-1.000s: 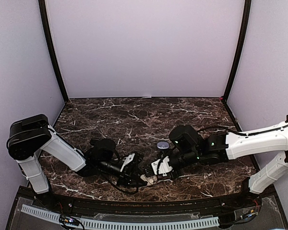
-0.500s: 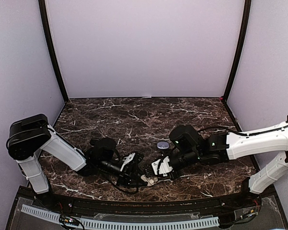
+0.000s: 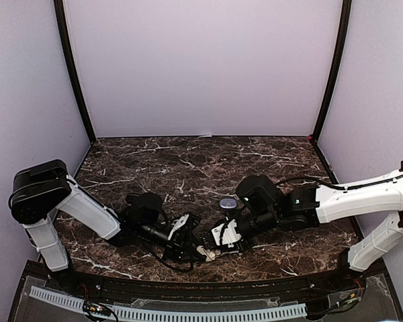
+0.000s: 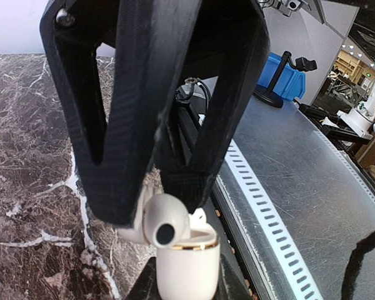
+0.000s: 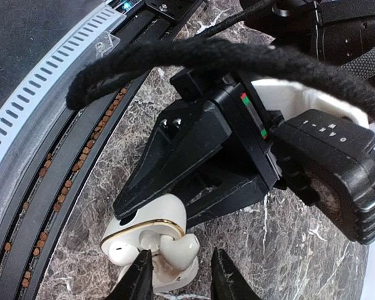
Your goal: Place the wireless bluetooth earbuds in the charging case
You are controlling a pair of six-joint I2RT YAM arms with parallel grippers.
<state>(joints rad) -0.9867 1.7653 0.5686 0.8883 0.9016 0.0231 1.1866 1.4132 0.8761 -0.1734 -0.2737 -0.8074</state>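
Note:
The white charging case (image 5: 144, 228) with a gold rim is held open above the table near its front edge, small in the top view (image 3: 205, 252). My left gripper (image 4: 155, 209) (image 3: 188, 236) is shut on the case from the left. One white earbud (image 5: 120, 251) sits in a slot. A second white earbud (image 5: 181, 245) rests half in the other slot, its dark nozzle facing the left wrist camera (image 4: 165, 232). My right gripper (image 5: 180, 262) (image 3: 223, 239) stands open, one finger on each side of that earbud with a gap on both sides.
A small round object (image 3: 226, 202) sits on the marble behind the right gripper. The white perforated rail (image 3: 168, 312) and black edge strip run just in front of the case. A thick black cable (image 5: 194, 59) crosses the right wrist view.
My right gripper's fingers have spread apart around the second earbud, which stays at the case. The left gripper and both arms have barely moved.

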